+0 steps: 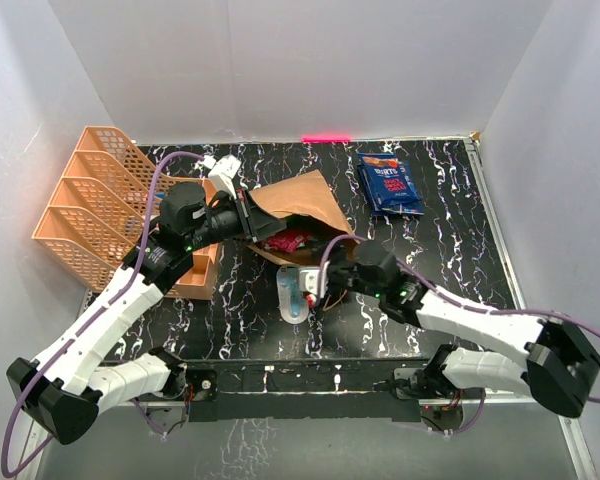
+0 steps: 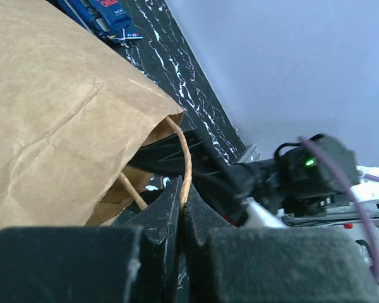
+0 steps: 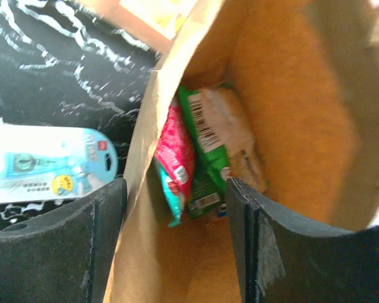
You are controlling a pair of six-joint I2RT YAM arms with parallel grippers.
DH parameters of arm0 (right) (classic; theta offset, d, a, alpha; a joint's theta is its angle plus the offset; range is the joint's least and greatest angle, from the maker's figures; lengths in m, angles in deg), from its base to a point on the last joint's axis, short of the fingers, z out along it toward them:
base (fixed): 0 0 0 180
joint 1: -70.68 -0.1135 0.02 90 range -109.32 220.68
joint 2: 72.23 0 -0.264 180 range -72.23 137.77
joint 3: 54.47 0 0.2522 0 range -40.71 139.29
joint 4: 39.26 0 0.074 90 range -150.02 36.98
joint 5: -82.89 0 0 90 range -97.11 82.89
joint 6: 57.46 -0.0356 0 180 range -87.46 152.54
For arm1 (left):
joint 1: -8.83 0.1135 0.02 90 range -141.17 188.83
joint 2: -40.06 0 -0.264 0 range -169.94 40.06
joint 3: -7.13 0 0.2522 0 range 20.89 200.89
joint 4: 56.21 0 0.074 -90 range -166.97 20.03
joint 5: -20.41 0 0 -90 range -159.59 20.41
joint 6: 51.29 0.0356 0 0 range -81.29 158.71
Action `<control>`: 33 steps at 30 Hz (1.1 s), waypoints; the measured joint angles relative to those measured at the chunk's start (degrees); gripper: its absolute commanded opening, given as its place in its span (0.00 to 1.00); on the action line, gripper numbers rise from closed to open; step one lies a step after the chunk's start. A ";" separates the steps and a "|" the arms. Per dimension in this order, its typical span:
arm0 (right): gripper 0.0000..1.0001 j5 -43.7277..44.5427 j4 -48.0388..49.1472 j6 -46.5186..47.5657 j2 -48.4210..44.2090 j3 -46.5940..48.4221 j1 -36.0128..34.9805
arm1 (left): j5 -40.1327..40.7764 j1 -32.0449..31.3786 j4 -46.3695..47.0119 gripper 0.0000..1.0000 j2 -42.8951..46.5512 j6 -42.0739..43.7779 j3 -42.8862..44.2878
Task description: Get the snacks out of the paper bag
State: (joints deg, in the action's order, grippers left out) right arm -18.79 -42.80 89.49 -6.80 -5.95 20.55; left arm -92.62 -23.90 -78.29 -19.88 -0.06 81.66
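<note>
The brown paper bag (image 1: 302, 200) lies on its side mid-table, mouth toward the arms. My left gripper (image 1: 248, 218) is shut on its twisted paper handle (image 2: 186, 165) and holds the mouth open. My right gripper (image 1: 325, 282) is open at the bag's mouth: one finger (image 3: 275, 252) is inside, the other finger (image 3: 57, 246) is outside the bag's wall (image 3: 145, 170). Inside lie a red-pink packet (image 3: 175, 154), a green packet (image 3: 205, 151) and a tan packet (image 3: 237, 136). A stack of dark blue packets (image 1: 389, 182) lies on the table at the back right.
A white and light-blue oblong item (image 1: 293, 292) lies just before the bag's mouth, next to my right gripper; it also shows in the right wrist view (image 3: 44, 164). Orange mesh trays (image 1: 90, 205) stand at the left. White walls close in the table.
</note>
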 measured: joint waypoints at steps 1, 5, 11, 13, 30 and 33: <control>0.69 -1.55 0.09 0.17 -1.51 -0.04 0.63 | 0.13 0.00 -0.20 0.00 0.04 0.28 0.00; 0.70 -9.18 -1.68 0.04 -7.13 0.09 2.21 | 0.35 0.00 -1.05 0.00 0.04 1.09 0.00; 0.65 -16.33 -6.05 -2.43 -12.48 -0.07 2.14 | 0.31 0.00 -1.16 0.00 0.00 1.75 0.00; 0.58 -16.28 -6.45 -2.32 -13.42 -0.07 2.14 | 0.26 0.00 -1.14 0.00 -0.11 1.84 0.00; 0.56 6.12 14.73 7.19 14.84 -0.04 2.19 | -0.31 0.00 -2.05 0.00 -1.09 1.46 2.38; 0.58 8.98 19.56 8.00 20.17 0.50 2.78 | -0.81 0.00 -2.05 0.00 -1.55 1.29 3.23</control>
State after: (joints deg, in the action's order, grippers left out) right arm -9.81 -23.24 97.49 13.37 -5.44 23.32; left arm -93.43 -23.90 -80.34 -21.43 1.23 84.90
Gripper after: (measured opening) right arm 0.560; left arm 0.008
